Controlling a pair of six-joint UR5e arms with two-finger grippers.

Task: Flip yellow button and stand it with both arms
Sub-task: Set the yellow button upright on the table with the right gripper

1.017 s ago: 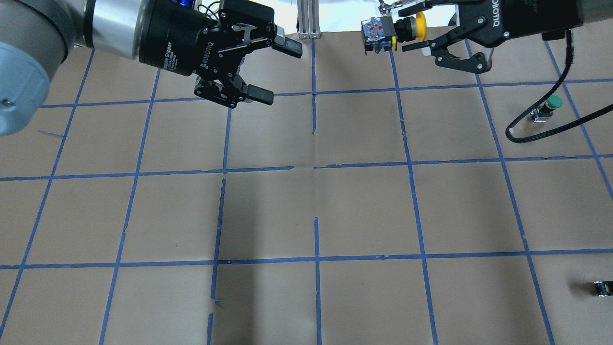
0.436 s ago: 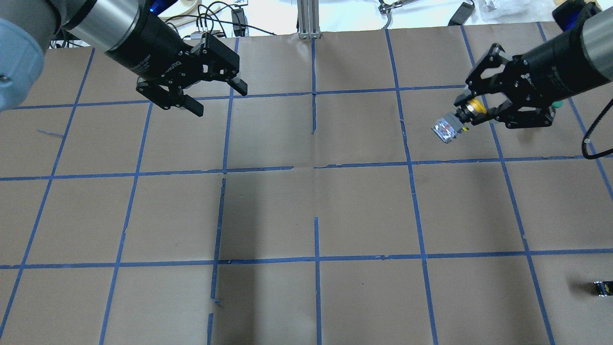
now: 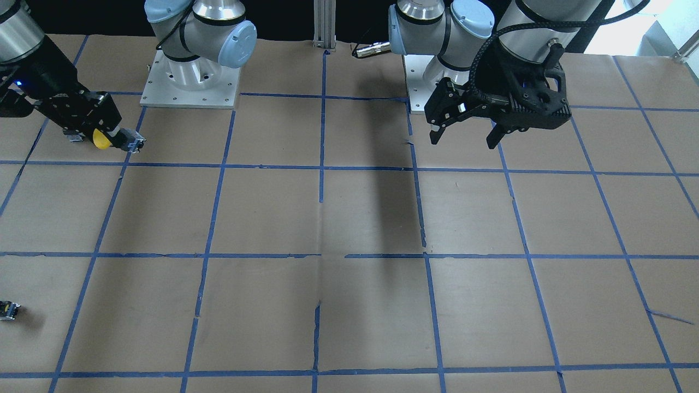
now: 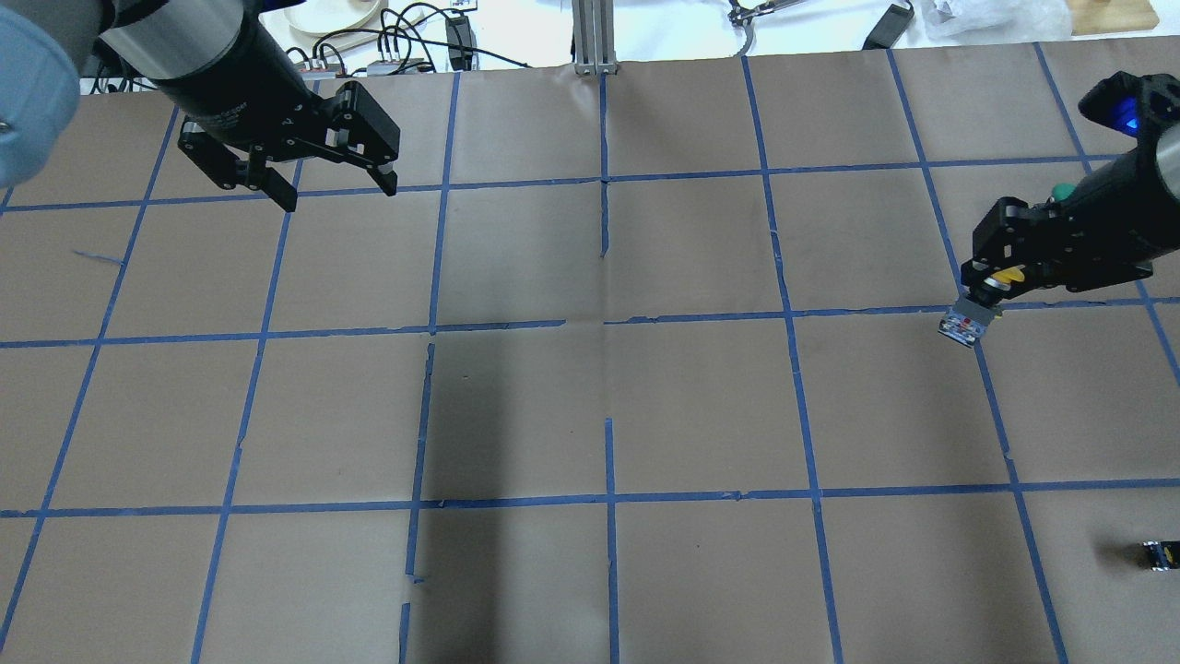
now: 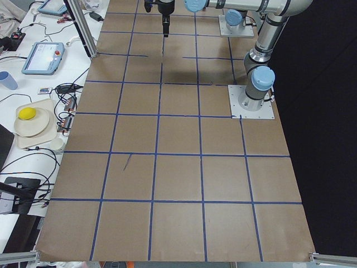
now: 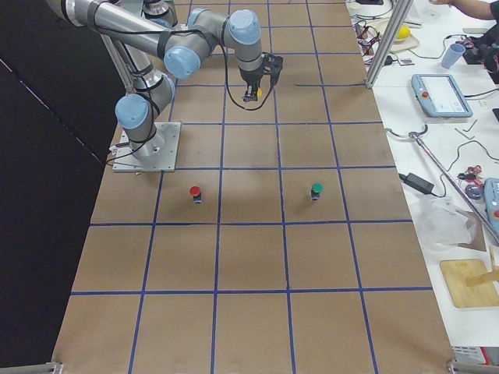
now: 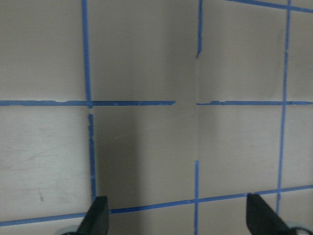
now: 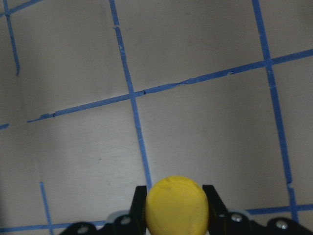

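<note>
Hanging in the right gripper (image 4: 991,288) is the yellow button (image 4: 1007,276), clamped at its cap end between the 2 fingers (image 8: 213,208), jaws squeezed in on it. The grey body pokes out past the fingertips, tilted down toward the brown paper table (image 4: 701,406), right by a blue tape line (image 4: 876,314) on the robot's right side. It's well clear of the paper. The left gripper (image 4: 338,191) is well apart on the other side, jaws spread wide, holding nothing, hovering above the paper. A green button (image 6: 316,190) and a red button (image 6: 195,192) stand upright further along.
</note>
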